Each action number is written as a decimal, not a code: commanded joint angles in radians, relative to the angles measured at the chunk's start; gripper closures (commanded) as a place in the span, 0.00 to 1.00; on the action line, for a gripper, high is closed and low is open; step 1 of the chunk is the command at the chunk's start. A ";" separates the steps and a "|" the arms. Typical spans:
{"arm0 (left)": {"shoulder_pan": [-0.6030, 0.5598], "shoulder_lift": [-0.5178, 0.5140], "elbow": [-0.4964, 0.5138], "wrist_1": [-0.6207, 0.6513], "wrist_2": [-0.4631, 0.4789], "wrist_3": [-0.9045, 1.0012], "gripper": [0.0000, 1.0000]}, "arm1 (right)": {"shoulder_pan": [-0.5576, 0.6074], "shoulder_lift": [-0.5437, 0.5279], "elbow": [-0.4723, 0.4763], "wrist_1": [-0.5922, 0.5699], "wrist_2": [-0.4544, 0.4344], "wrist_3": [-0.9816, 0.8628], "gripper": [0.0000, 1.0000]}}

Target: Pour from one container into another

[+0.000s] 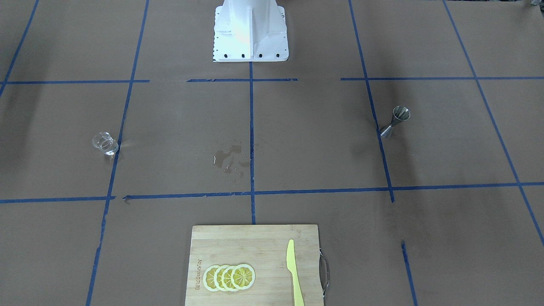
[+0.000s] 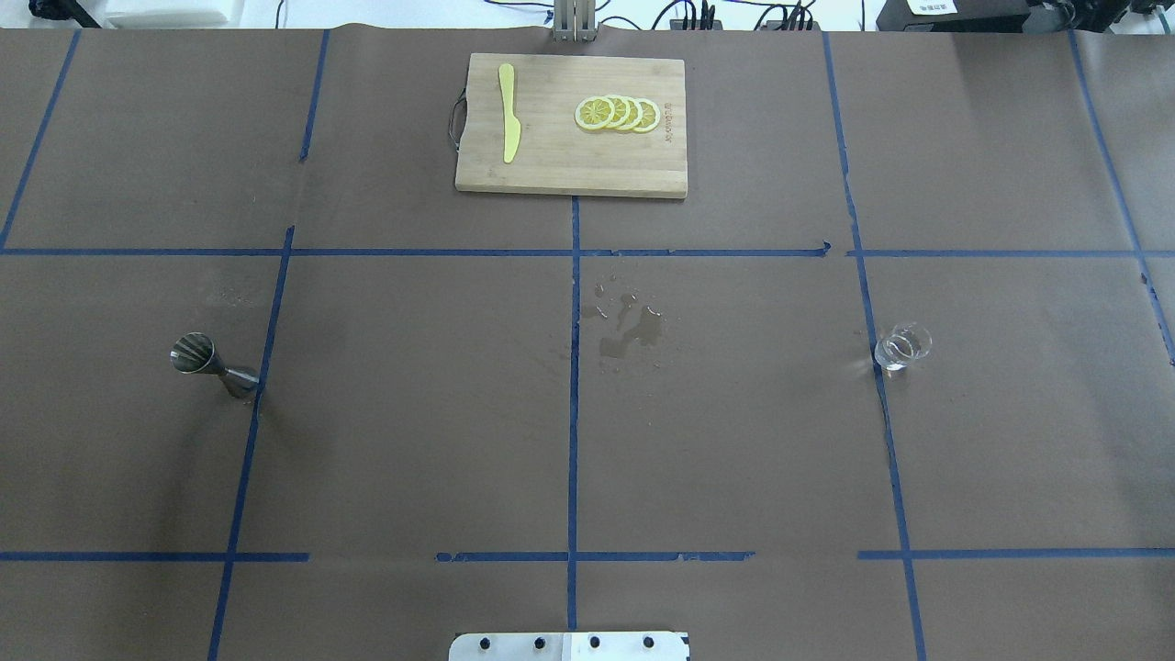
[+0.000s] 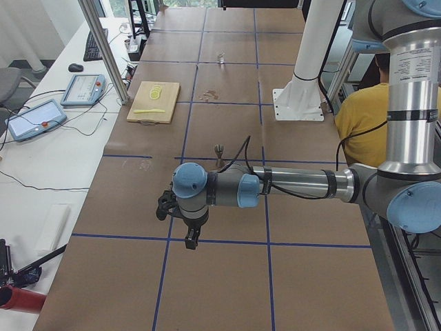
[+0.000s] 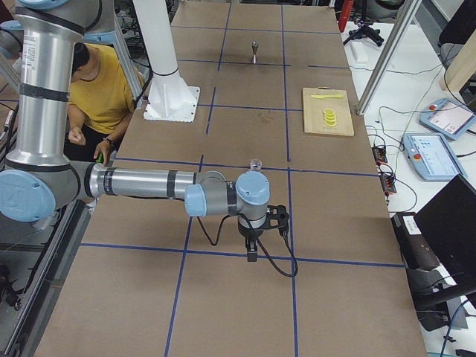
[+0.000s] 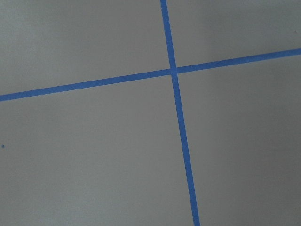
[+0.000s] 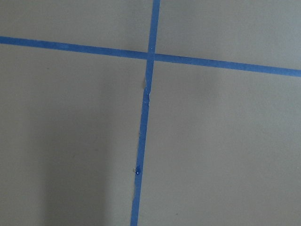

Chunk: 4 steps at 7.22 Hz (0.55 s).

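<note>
The small clear glass cup (image 2: 902, 348) stands upright on the brown table on my right side, also seen in the front view (image 1: 105, 143) and behind the near arm in the right side view (image 4: 256, 163). The steel jigger (image 2: 211, 364) stands on my left side (image 1: 396, 121). My left gripper (image 3: 190, 241) hangs over the table's near end, well short of the jigger (image 3: 219, 152). My right gripper (image 4: 253, 253) hangs well short of the cup. Both show only in side views, so I cannot tell their state. Both wrist views show only tape lines.
A wooden cutting board (image 2: 569, 170) at the table's far edge carries lemon slices (image 2: 617, 114) and a yellow knife (image 2: 508, 124). A wet spill (image 2: 629, 326) marks the table's middle. A person in yellow (image 3: 362, 117) sits behind the robot's base (image 2: 569, 645).
</note>
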 commanded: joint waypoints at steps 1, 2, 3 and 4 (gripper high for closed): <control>0.000 -0.014 -0.003 -0.002 -0.001 0.000 0.00 | 0.000 -0.008 -0.002 0.072 0.003 0.001 0.00; 0.000 -0.015 -0.008 -0.004 -0.007 0.003 0.00 | 0.000 -0.008 -0.005 0.086 0.003 0.001 0.00; 0.000 -0.018 -0.008 -0.046 -0.003 0.002 0.00 | 0.000 -0.008 -0.008 0.087 0.003 0.008 0.00; 0.003 -0.017 0.003 -0.088 -0.001 -0.005 0.00 | -0.001 0.000 -0.001 0.088 0.011 0.010 0.00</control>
